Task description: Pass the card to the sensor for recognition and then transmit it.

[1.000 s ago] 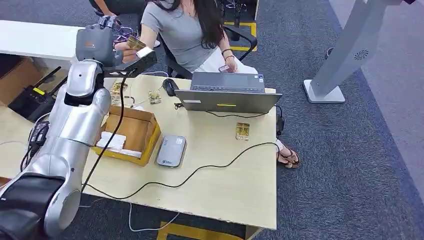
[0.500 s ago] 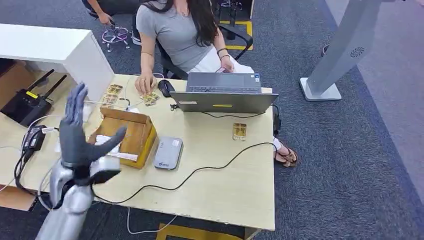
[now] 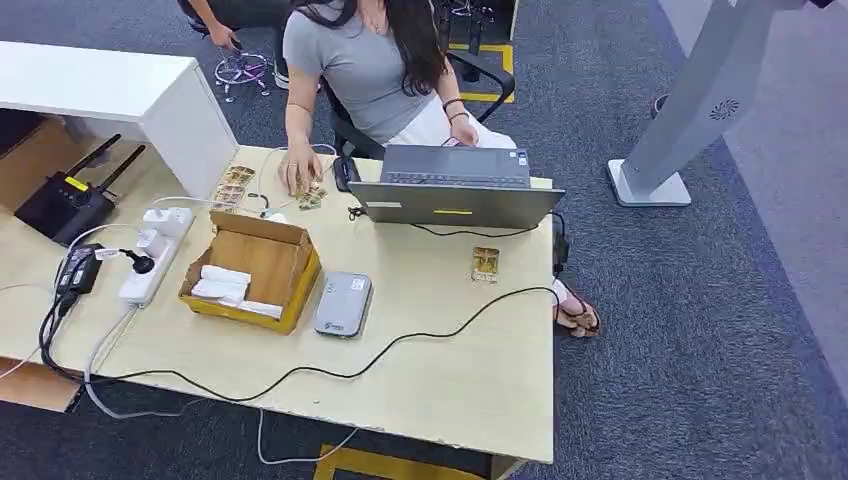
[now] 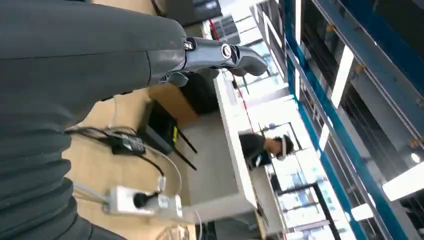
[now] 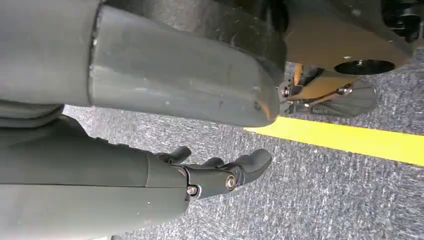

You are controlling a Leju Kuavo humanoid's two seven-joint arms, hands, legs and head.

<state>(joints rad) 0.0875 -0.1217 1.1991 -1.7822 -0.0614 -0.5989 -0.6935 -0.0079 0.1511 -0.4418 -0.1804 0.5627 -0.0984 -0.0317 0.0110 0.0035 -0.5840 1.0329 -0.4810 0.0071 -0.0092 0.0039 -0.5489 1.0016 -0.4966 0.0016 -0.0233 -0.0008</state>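
Observation:
The grey card sensor point(image 3: 342, 303) lies flat on the table next to the cardboard box point(image 3: 254, 270). One gold card point(image 3: 485, 263) lies alone in front of the laptop. More gold cards point(image 3: 235, 182) lie at the table's far left, and a seated person's hand point(image 3: 299, 178) rests on another card point(image 3: 311, 197) there. In the left wrist view my left hand point(image 4: 100, 65) holds nothing, its fingers point(image 4: 225, 51) stretched out above the table's left end. My right hand point(image 5: 125, 180) hangs over the carpet, its fingers point(image 5: 235, 172) loosely apart and empty.
An open laptop point(image 3: 455, 190) stands at the table's far side in front of the person. A black cable point(image 3: 400, 340) crosses the table. A power strip point(image 3: 155, 252) and a black router point(image 3: 70, 200) sit at the left. A white stand base point(image 3: 650, 185) is on the carpet at right.
My left arm, raised at the far left one second ago, came down with an open hand and left the head view. The person's hand now rests on the table's cards.

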